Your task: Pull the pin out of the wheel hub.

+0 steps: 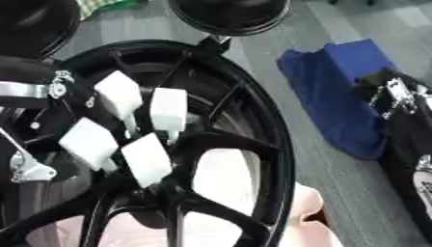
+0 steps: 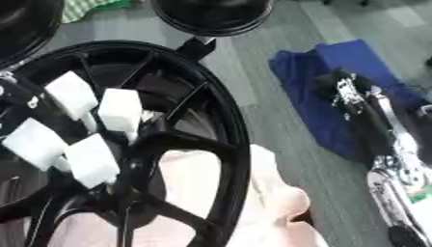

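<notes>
Black wheel hub (image 1: 253, 130) fills view's left, lying over a pale pink cloth (image 1: 223, 181). Blue cloth (image 1: 337, 96) on grey floor at right. Left hand (image 1: 127, 130) reaches into hub centre; grip can't tell. Right hand (image 2: 363, 103) at right edge, fingers unclear.

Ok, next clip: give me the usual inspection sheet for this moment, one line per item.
Surface: grey floor; no table seen.
Job's things: black wheel, spokes meeting at hub; pin cannot be made out.
Clutter: blue cloth right of the wheel; pale pink material behind the spokes; second black rim at top.
Hands: left hand reaches among the spokes above the hub; right hand hangs over the cloth, away from the wheel.
Cables: nothing seen.
Surroundings: green-white fabric, top left.
</notes>
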{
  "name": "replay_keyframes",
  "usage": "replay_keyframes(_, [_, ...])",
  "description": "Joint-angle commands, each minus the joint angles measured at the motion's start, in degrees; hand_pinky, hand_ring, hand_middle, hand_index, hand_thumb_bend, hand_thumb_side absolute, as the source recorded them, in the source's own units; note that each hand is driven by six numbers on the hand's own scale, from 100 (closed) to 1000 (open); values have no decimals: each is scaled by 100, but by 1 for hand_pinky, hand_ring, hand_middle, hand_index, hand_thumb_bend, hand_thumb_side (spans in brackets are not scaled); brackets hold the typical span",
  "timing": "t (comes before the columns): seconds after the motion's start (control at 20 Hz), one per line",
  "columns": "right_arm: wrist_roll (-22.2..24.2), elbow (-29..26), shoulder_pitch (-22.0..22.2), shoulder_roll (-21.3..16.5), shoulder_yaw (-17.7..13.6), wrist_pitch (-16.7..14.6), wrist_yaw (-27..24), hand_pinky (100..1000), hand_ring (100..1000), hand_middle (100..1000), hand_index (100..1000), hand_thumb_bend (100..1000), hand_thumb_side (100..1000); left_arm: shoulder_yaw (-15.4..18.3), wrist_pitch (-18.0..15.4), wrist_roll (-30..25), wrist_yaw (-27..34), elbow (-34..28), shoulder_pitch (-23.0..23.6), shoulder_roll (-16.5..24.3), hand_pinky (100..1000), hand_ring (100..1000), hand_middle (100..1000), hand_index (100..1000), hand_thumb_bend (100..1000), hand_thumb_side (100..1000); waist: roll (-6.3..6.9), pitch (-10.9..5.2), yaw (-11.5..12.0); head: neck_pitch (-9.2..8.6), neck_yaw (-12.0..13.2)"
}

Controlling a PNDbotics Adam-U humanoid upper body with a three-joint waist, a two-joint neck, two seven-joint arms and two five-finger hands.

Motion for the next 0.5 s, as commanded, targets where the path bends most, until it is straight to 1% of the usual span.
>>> replay_keyframes(0.05, [-23,-107,-40,-92,-47,8,3,830,683,635,592,100,593,-6,-33,0,-1,-12,-71,67,854,646,606,767,318,143,-14,-117,-5,-64,15])
replay_keyframes(0.3, [-28,-107,-47,-99,-50,7,-8,831,683,635,592,100,594,25,0,0,54,-18,-75,55,829,578,515,684,282,114,-14,-125,0,-66,23])
replay_keyframes(0.5, [-33,-107,-43,-98,-54,11,-9,832,684,636,592,100,594,60,42,0,99,-43,-79,65,806,528,463,630,249,100,-18,-128,3,-60,35])
